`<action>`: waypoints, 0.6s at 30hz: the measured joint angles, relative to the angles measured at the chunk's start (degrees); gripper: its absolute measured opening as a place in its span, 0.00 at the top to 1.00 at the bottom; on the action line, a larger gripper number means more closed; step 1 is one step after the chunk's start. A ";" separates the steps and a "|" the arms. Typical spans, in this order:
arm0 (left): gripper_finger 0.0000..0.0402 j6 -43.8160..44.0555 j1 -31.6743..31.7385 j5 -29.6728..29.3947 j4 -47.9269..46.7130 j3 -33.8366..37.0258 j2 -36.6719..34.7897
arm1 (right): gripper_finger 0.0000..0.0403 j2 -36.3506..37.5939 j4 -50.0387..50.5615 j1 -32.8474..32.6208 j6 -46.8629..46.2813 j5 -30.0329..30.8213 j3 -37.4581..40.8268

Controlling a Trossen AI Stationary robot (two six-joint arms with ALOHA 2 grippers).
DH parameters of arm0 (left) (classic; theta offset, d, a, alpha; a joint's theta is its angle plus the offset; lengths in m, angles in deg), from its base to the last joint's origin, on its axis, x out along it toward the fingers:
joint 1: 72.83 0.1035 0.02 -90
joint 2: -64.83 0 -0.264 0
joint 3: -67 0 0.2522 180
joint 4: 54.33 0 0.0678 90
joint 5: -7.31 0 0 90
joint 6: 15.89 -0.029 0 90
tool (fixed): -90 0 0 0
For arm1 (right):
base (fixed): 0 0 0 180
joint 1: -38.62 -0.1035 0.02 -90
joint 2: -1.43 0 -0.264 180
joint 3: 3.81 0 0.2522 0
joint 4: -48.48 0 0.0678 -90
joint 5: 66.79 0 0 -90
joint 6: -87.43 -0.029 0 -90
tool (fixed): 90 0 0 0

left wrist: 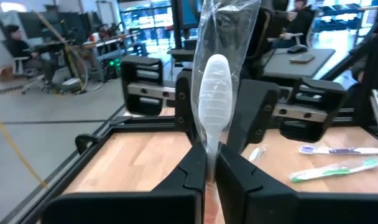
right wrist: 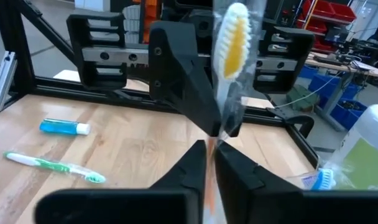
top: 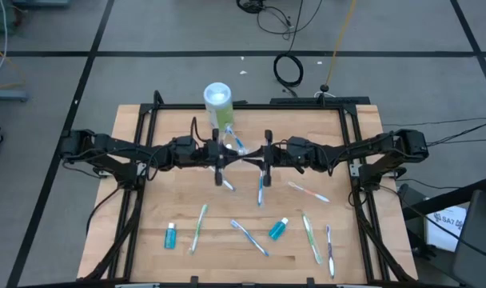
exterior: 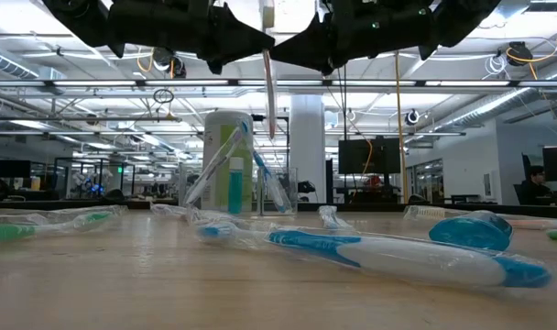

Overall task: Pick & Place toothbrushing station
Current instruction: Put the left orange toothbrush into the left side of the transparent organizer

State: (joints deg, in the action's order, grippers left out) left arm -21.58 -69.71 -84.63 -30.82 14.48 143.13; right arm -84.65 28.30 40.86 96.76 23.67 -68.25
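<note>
Over the middle of the table (top: 171, 160), the left gripper (left wrist: 211, 177) and right gripper (right wrist: 209, 163) are meeting, both clenching one wrapped toothbrush (left wrist: 212, 93) standing upright between them, just near of the green-and-white canister (top: 217, 104).

A wrapped white toothbrush (left wrist: 214, 93) stands upright above the table, other toothbrushes (top: 249, 238) and teal tubes (top: 278, 229) lying scattered.

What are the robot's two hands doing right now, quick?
Left gripper: fingers closed on a wrapped white toothbrush.
Right gripper: fingers closed on the same toothbrush, seen here from its yellow-bristled side.
</note>
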 joint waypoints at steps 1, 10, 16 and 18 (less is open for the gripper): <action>0.94 0.42 0.00 -0.51 -0.06 0.00 0.00 | 0.90 0.00 0.13 -0.01 -0.05 0.66 0.00; 0.97 2.95 -0.42 -7.13 -5.84 0.07 -2.65 | 0.70 3.22 8.20 -0.04 -0.31 10.33 0.00; 0.96 7.26 -1.50 -19.17 -20.70 -0.04 -12.45 | 0.65 8.05 18.02 -0.09 -1.92 10.00 0.01; 0.98 10.46 -1.84 -21.64 -26.85 0.07 -15.43 | 0.65 9.94 20.81 -0.07 -2.80 10.02 0.02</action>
State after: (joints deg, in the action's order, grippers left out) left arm -11.12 -71.55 -106.27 -57.68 14.55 127.70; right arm -74.71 49.11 40.79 93.96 33.69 -68.22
